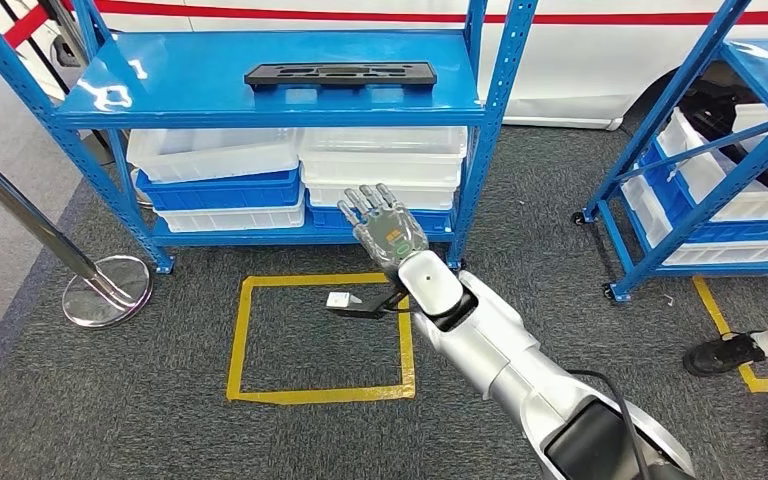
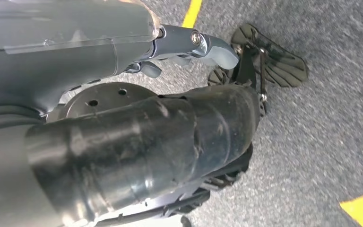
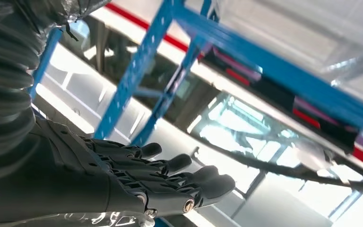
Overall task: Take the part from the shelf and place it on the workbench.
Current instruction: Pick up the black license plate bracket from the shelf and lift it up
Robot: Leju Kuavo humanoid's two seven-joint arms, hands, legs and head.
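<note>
The black part point(image 1: 340, 74) lies flat on the top deck of the blue shelf point(image 1: 210, 105), toward the twelve o'clock side of the scene, with nothing touching it. Well below it, nearer six o'clock, the right hand point(image 1: 388, 222) is raised in front of the shelf's lower level, fingers point(image 3: 179, 163) straight and spread, holding nothing. White and blue bins point(image 1: 225, 180) are stacked on that lower level behind the hand. On the grey carpet a yellow tape square point(image 1: 243, 340) sits under the arm. The left hand point(image 2: 189, 49) hangs over the carpet, its fingers open. At three o'clock stands a second blue rack point(image 1: 700, 130), with a person's black shoe point(image 1: 722, 352) near it.
</note>
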